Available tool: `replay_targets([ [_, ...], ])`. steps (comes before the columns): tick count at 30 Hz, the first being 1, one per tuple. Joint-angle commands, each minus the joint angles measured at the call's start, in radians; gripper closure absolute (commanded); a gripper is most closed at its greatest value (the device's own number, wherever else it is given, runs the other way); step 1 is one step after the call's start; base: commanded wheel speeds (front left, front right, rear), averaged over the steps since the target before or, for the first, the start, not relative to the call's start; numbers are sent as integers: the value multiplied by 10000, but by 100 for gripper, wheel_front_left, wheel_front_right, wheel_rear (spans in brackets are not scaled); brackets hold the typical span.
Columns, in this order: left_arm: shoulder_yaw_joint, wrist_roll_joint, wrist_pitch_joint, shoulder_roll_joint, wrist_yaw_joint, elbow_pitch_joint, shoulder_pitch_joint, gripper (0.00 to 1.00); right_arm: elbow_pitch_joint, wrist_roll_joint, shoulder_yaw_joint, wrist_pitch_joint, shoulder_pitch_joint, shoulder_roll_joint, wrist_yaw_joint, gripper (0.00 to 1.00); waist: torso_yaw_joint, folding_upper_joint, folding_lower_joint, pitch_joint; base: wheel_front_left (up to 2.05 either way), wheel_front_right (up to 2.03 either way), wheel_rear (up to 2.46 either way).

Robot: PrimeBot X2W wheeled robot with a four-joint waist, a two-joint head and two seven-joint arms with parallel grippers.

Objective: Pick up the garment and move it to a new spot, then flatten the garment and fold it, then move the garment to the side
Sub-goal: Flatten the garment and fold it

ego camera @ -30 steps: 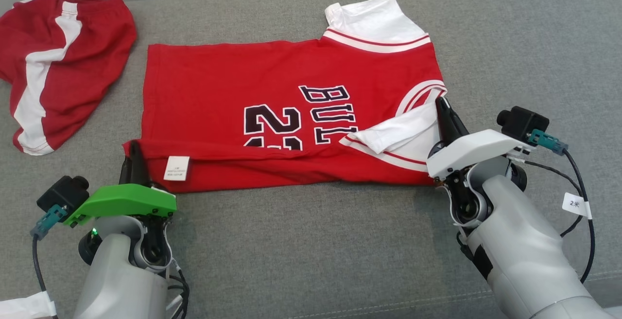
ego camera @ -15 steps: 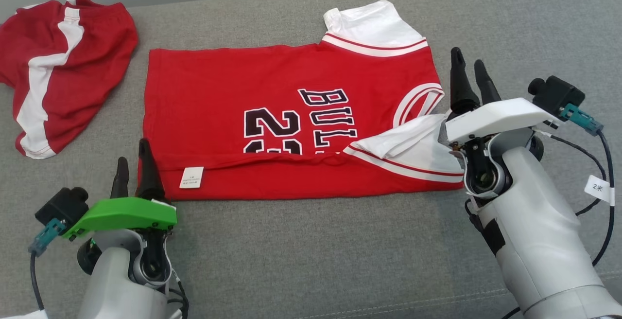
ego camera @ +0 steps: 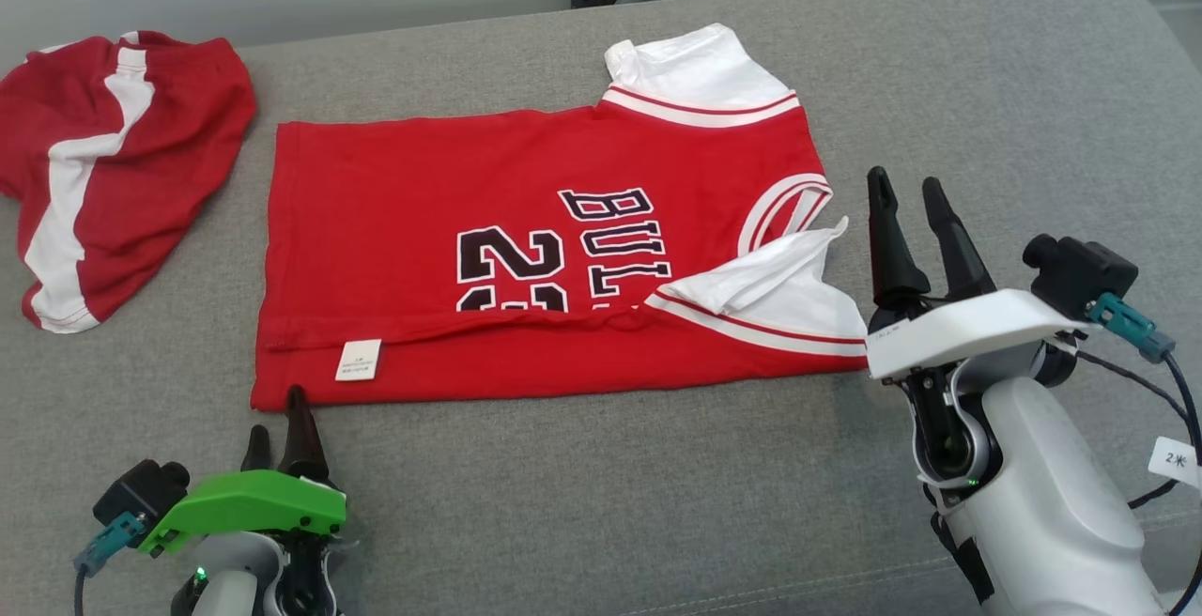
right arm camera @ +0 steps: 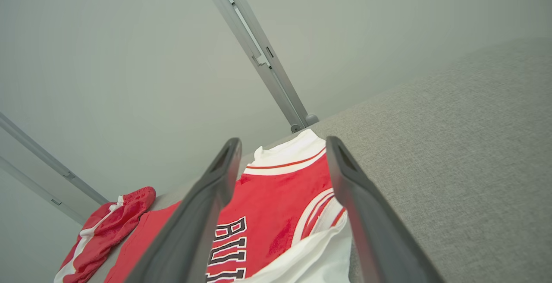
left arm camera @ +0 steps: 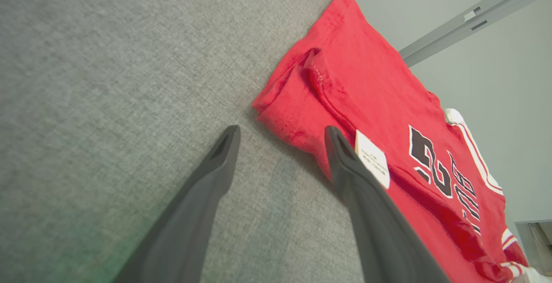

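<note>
My left gripper [ego camera: 277, 414] sat nearest, jaws spread, empty, tips at the jersey's [ego camera: 394, 193] near left corner. Right gripper [ego camera: 903, 179] was also spread and empty, just beside the white sleeve [ego camera: 779, 287]. Jersey lay flat on the grey couch [ego camera: 601, 503], near edge folded over. Red shorts [ego camera: 122, 146] lay crumpled at far left.

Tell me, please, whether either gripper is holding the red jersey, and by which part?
Nothing is held. The left gripper is open at the near corner of the jersey, and the right gripper is open beside the white sleeve.
</note>
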Motion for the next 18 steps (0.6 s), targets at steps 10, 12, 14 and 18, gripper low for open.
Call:
replay_targets([
  [10, 575, -1345, 110, 91, 74, 704, -423, 91, -1279, 172, 350, 12, 1633, -92, 0, 0, -846, 116, 0, 263, 0, 0, 0],
  [12, 578, -1321, 35, 117, -5, 752, -480, 100, -1293, 246, 352, 129, 1941, -108, 1, 0, -900, 116, 0, 280, 0, 0, 0],
  [14, 578, -1307, -10, 113, -42, 740, -493, 100, -1294, 308, 339, 184, 2072, -95, 0, 0, -916, 116, 0, 287, 0, 0, 0],
  [18, 544, -1157, -276, 170, -213, 422, -507, 100, -1055, 530, 207, 579, 2589, -13, 0, 0, -894, 116, 0, 283, 0, 0, 0],
])
